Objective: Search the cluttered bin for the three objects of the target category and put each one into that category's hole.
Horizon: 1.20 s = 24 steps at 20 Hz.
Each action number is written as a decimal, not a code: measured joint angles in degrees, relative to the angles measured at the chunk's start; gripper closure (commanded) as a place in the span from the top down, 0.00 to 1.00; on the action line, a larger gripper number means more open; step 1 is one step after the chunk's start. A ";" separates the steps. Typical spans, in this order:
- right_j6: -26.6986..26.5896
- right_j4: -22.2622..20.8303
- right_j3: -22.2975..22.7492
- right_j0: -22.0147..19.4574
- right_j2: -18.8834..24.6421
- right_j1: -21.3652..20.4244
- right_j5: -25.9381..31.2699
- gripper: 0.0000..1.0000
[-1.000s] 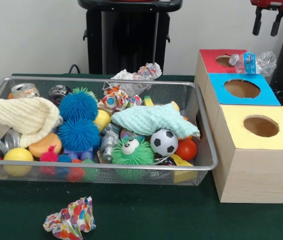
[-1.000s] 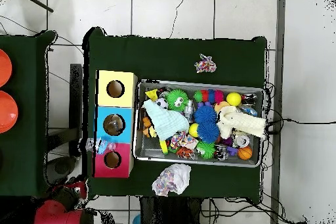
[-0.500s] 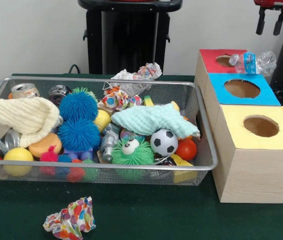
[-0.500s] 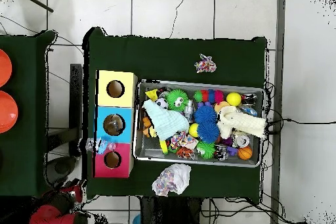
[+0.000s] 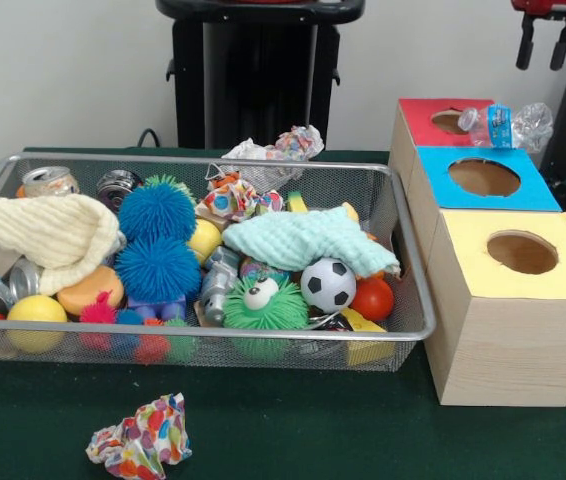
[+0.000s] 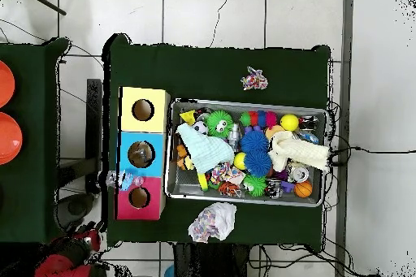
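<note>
front view: pincer [image 5: 544, 45] hanging empty at the top corner, fingers spread, nothing pinched.
it is sitting off to the side of the red-topped box [image 5: 425, 118], where a crushed plastic bottle [image 5: 508, 125] is lying across the lid beside the hole, not dropped in. the blue-topped box [image 5: 523, 192] and yellow-topped box [image 5: 483, 240] are showing open holes. the wire bin [image 5: 410, 262] is looking full: koosh balls, soccer ball [image 5: 328, 284], cans, cloths. i am guessing most of the sorting is left.
</note>
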 measured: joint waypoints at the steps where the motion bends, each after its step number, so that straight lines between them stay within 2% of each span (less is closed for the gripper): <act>1: 0.00 -0.01 0.00 0.00 0.02 -0.01 -0.07 1.00; 6: 0.00 0.00 0.00 0.00 0.14 -0.01 -0.17 1.00; 7: 0.00 0.00 0.00 0.00 0.17 -0.01 -0.19 0.00; 24: 0.00 0.00 0.00 0.00 0.51 -0.01 -0.41 0.00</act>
